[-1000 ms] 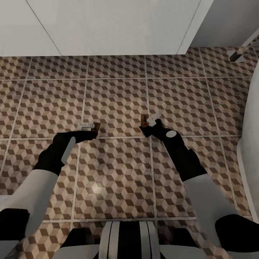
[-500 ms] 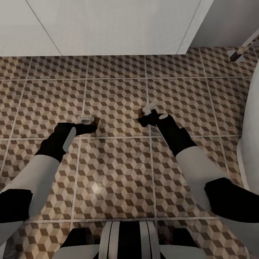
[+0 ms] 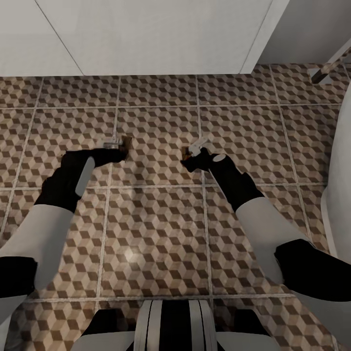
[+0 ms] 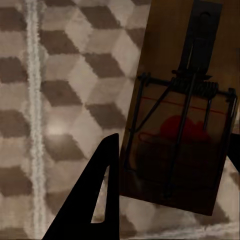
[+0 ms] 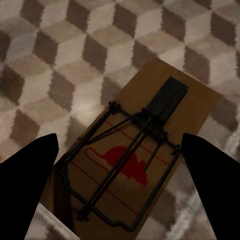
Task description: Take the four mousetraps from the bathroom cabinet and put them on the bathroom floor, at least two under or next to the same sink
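Both arms are reaching forward and down over the bathroom floor, whose large tiles are showing the brown, beige and grey cube print with pale grout lines. Along the far edge of the floor a flat white front is standing, and a white curved body is bordering the floor on the robot's right.

The left hand is hanging low over the tiles beside a grout line, with a mousetrap at its tip. In the left wrist view this mousetrap is showing as a brown wooden board with a dark wire bar, a coil spring and a red print; one dark finger is lying along its edge and the other is only just showing at the board's opposite edge. The fingers are standing apart with the board between them, holding it.

The right hand is reaching toward the middle of the floor, with a second mousetrap just at its tip. In the right wrist view that mousetrap is being held above the tiles, its red mouse print facing up, while the two dark fingers are gripping it by its edges.

The two mousetraps are being held apart from each other over the same large tile.
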You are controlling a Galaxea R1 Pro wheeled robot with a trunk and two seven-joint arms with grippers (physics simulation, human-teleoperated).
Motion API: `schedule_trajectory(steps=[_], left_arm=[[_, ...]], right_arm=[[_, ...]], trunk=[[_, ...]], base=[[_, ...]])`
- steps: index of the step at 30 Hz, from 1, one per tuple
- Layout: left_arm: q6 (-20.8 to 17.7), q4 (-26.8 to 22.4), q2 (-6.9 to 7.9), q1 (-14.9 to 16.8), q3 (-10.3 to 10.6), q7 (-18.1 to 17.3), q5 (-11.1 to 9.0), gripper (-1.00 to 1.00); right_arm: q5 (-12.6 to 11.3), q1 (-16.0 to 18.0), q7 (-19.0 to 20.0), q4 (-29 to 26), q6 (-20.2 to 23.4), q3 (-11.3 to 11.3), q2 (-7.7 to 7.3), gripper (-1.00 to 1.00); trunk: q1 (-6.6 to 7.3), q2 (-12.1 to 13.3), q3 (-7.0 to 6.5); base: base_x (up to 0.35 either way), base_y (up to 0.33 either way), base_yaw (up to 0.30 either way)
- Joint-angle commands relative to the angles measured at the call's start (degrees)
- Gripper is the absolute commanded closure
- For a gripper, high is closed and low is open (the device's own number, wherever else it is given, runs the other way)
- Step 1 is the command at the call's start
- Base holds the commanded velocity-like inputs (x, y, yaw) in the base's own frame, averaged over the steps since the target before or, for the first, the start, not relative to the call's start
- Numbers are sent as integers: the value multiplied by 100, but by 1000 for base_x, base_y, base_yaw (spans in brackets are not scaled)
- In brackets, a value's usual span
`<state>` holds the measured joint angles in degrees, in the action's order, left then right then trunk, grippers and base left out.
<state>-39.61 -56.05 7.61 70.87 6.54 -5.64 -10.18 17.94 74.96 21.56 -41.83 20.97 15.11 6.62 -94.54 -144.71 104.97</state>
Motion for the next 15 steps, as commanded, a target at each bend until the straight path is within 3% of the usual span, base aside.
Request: schedule_trajectory(steps=[1,8,15], left_arm=[[-34,-124,18,3,17,4,-26,100],[-53,-265,37,5,24,-31,-27,100],[-49,-162,39,-2,23,-37,-27,100]], right_arm=[[61,1,103,-10,18,-5,-7,100],[60,1,342,-10,12,-11,-27,100],[61,1,373,-10,12,-9,-35,100]], trunk=[[0,-1,3],[0,-1,3],[0,-1,3]], base=[[0,0,0],[21,0,0],[270,0,0]])
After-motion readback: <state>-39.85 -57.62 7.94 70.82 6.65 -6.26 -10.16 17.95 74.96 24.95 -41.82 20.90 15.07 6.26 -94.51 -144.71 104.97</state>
